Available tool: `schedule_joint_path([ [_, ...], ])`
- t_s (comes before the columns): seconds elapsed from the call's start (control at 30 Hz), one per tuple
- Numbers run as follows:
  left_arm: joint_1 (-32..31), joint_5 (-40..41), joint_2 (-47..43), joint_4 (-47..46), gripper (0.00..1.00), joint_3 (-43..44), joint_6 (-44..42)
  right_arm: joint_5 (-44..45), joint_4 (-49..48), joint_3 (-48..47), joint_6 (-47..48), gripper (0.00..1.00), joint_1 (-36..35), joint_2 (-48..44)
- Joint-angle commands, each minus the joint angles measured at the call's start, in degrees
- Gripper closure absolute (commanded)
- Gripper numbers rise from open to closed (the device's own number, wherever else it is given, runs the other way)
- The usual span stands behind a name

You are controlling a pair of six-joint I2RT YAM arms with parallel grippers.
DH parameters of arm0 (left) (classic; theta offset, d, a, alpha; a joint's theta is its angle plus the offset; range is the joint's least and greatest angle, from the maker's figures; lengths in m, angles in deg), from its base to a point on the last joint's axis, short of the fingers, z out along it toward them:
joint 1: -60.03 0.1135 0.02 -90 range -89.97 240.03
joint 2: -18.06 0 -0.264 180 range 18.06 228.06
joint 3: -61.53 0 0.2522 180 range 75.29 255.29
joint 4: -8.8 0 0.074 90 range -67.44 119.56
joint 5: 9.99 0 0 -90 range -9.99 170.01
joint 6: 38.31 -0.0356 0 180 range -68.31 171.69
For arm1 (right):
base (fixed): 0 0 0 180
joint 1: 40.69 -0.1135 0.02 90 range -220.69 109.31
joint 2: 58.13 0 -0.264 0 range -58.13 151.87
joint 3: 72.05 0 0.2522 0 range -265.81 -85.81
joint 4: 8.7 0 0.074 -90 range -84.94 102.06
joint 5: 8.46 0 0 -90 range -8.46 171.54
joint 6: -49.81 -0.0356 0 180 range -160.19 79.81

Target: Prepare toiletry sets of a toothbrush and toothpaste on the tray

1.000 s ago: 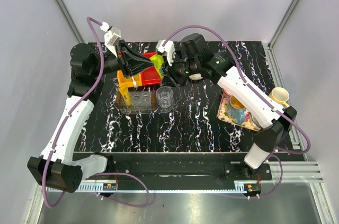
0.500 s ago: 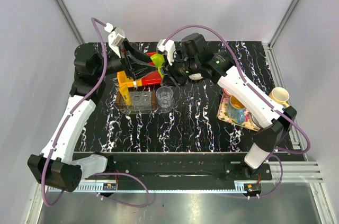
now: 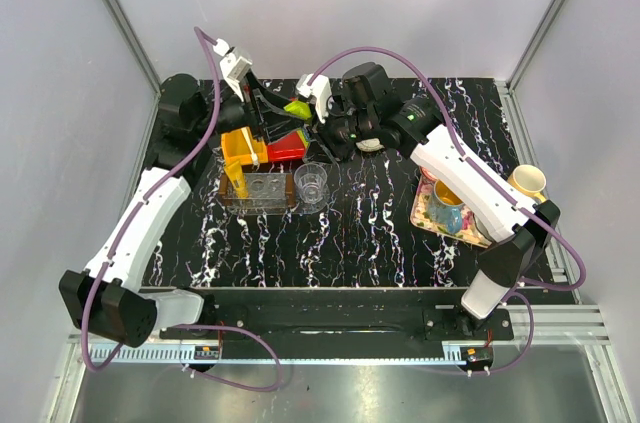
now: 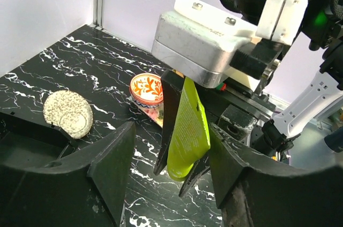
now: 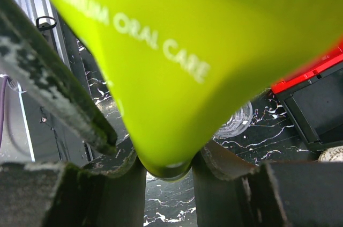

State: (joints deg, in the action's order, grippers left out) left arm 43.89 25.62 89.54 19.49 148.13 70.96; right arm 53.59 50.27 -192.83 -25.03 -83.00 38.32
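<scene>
Currently, your right gripper is closed on the light green toothpaste. Its two black fingers press against opposite sides of the tube, which hangs roughly upright between them, raised above the table. In the right wrist view the tube fills most of the frame, and the white lettering "ORAL CARE" is readable on its face. Note that your left gripper holds nothing. Its fingers are spread wide, one on each side of the left wrist view, with the tube and the right gripper showing in the gap ahead of them. You cannot tell from these views whether the tube is already between the left fingertips or just beyond them. In the top view both grippers meet at the back of the table, above the far edge of the red bin, with the orange bin just to its left. Nearer you, the clear tray carries a glass cup. A patterned bowl sits on the table beyond the grippers.
</scene>
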Motion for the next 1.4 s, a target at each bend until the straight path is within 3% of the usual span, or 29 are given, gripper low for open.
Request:
schedule_joint_path([
  [0.0, -0.2, 1.8, 0.1, -2.5, 0.41, 3.2, 0.0, -0.2, -2.8, -0.9, -0.4, 0.97, 0.3, -0.7],
  [0.33, -0.3, 1.5, 1.0, -3.6, 0.46, 4.3, 2.4, -0.1, -3.1, -0.5, -0.8, 0.97, 0.3, -0.6],
  [0.57, -1.1, 0.6, 1.9, -3.6, 0.73, 4.2, 2.2, -0.1, -3.1, -0.5, -0.9, 0.97, 0.3, -0.3],
  [0.67, -1.1, 0.2, 1.9, -3.6, 1.0, 4.1, 2.4, 0.3, -3.0, -0.4, -0.9, 0.95, 0.3, -0.4],
  [0.7, -1.1, 0.3, 1.8, -3.6, 1.0, 4.0, 2.2, 0.4, -3.1, -0.3, -0.9, 0.93, 0.3, -0.4],
  [0.8, -1.1, 0.7, 0.9, -2.5, 1.0, 3.2, 0.2, 1.5, -3.1, -0.4, -0.8, 0.86, 0.2, -0.7],
  [1.03, -1.0, 4.3, -2.8, 4.7, 1.0, 1.1, -8.9, 4.8, -3.1, -0.2, -0.4, 0.5, 0.3, -1.5],
  [1.27, 0.7, 7.6, -6.1, 6.6, 1.0, -2.6, -12.6, 7.3, -2.9, -0.1, 0.0, 0.27, 0.5, -1.8],
  [1.37, 2.2, 8.9, -7.5, 5.2, 1.0, -4.8, -12.8, 8.0, -2.5, 0.4, 0.6, 0.23, 0.6, -2.1],
])
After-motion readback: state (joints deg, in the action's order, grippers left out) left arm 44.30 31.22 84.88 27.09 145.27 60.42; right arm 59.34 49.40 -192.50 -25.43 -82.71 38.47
